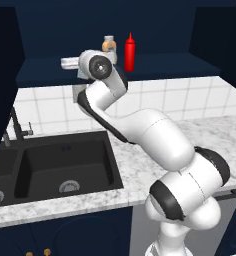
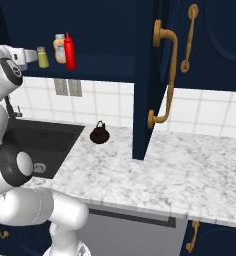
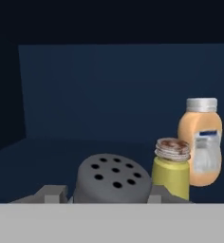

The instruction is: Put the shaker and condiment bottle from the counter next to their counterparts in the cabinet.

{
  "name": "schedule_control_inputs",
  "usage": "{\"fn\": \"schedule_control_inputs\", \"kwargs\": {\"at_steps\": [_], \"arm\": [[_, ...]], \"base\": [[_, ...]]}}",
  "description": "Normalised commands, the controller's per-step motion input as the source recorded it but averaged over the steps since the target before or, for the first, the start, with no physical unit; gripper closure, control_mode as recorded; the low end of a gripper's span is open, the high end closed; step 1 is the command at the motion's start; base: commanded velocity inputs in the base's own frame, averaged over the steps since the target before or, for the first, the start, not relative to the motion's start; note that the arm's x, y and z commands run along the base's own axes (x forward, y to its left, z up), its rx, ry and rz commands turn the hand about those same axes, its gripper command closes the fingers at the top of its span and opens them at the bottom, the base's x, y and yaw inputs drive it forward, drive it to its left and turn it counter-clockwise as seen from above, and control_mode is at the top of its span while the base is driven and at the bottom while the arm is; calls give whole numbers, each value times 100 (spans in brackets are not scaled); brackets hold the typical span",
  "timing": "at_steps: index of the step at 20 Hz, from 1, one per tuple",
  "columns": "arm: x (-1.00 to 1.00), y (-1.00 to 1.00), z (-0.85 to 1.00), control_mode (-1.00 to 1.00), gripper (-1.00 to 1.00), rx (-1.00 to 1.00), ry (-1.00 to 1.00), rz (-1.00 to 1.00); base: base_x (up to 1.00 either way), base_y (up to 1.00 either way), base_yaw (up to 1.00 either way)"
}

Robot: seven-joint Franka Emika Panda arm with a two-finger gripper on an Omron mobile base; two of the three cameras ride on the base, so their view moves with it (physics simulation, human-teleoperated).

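My hand view has the gripper (image 3: 112,199) clamped on the shaker (image 3: 115,179) inside the cabinet (image 3: 109,90), yellow-green shaker (image 3: 172,168) at 3 o'clock; both base views show the condiment bottle (image 1: 129,52) shelved

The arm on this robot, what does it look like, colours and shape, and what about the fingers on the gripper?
The arm is glossy white, built of thick rounded tube segments with bulbous joints. Dark, near-black bands ring the joints, and a round dark cap with a pale centre marks the wrist end. No cables or lettering show. In the hand view the gripper has small blocky grey fingertips.
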Motion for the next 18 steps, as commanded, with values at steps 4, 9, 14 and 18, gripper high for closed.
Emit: {"fn": "schedule_control_inputs", "kwargs": {"at_steps": [4,9,14,18], "arm": [[37,18,13,-100,100,0,-11,0],[57,11,26,-100,100,-1,-3,-1],[53,33,34,-100,100,-16,16,-5],[32,41,28,-100,100,-19,30,-2]], "base": [[0,0,0],[0,0,0],[0,0,0],[0,0,0]]}}
